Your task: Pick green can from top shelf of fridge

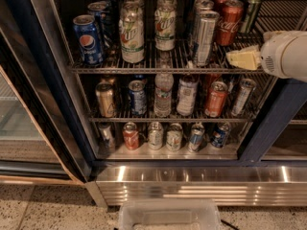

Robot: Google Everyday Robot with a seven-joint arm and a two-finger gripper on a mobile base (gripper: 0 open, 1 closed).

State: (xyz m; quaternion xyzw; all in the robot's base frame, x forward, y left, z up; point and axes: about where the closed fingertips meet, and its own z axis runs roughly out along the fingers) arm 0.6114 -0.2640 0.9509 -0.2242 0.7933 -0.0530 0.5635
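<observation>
The gripper (241,58) hangs at the right front edge of the top shelf (163,66); open or closed, I cannot tell. The green can (252,11) stands far back right, behind the Coca-Cola can (229,22), with bare rack at its right.

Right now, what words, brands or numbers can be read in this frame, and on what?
"Coca-Cola": white script on the red can, top shelf.
"pepsi": white letters on the blue can, below a round red-white-blue logo.
Unreadable: the pale cans show a blurred green-and-red logo.
Too small or blurred: the green can, silver can, lower-shelf cans.
No text on the gripper, at the top shelf's right end.
</observation>
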